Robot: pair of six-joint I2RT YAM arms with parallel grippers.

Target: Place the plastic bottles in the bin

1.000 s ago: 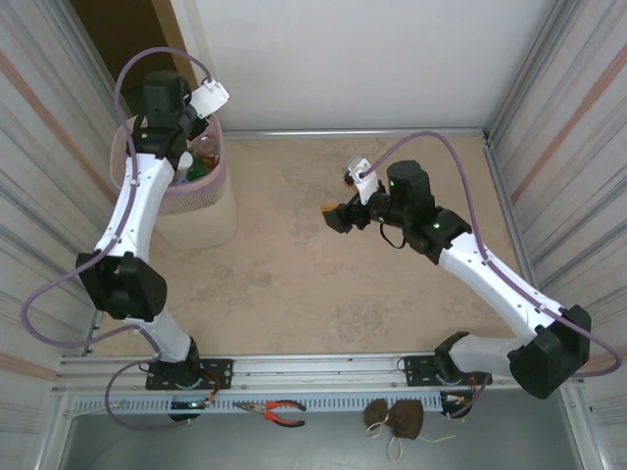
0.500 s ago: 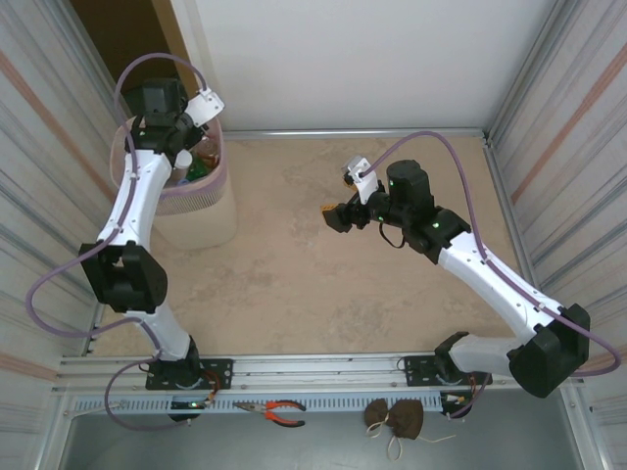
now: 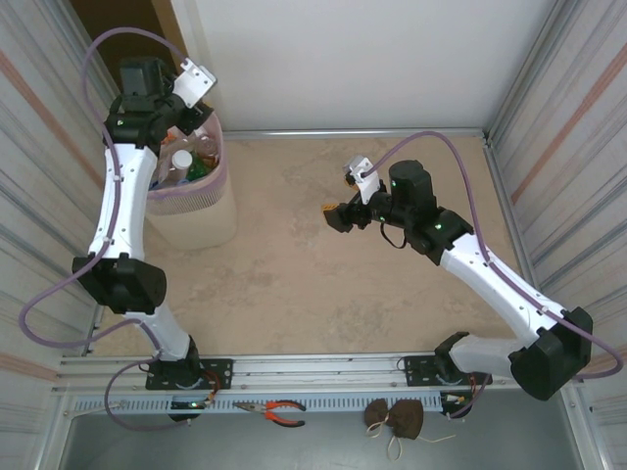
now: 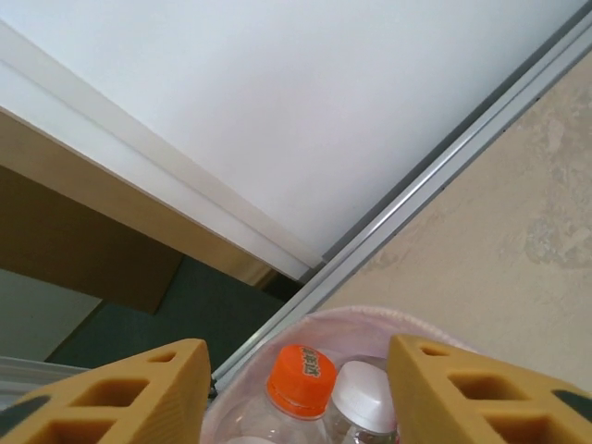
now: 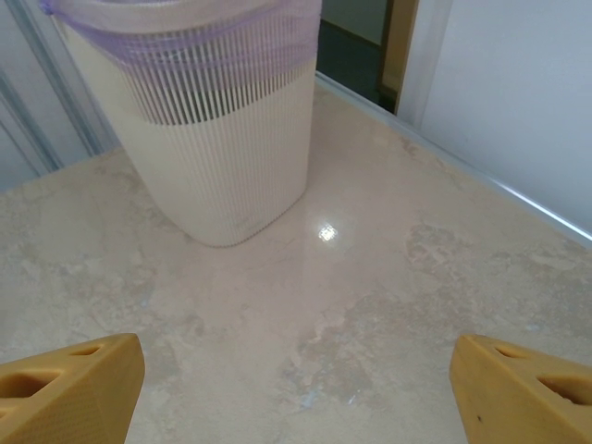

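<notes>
**Top external.** The left arm (image 3: 120,201) was reached up over the bin (image 3: 201,220) at the far left corner of the table (image 3: 323,304), with its wrist above the opening. Bottles (image 3: 182,163) were seen inside the bin, one white-capped with green ones beside it. The right gripper (image 3: 333,214) was held over mid-table, well apart from the bin and pointed toward it. Every bottle that could be made out was inside the bin.

**Left wrist.** The left gripper (image 4: 296,388) was seen with its fingers (image 4: 120,398) about half open and nothing held between them. Straight below the gap, inside the pink rim, an orange-capped bottle (image 4: 304,380) and a white-capped bottle (image 4: 363,397) were seen. Both had their caps upward, so their long axes were judged roughly upright. How far below the jaws they sat could not be told.

**Right wrist.** The right gripper's fingers (image 5: 69,388) were likewise parted and empty. Bare table was seen between them. The ribbed wall of the bin was seen ahead and to the left, standing upright.

**Judgement.** The left arm was much the nearer to the bin, with its released jaws directly above it. With no bottle seen outside the bin, the task was judged at or close to its end. Any coming move would likely turn on lifting clear of the rim.
</notes>
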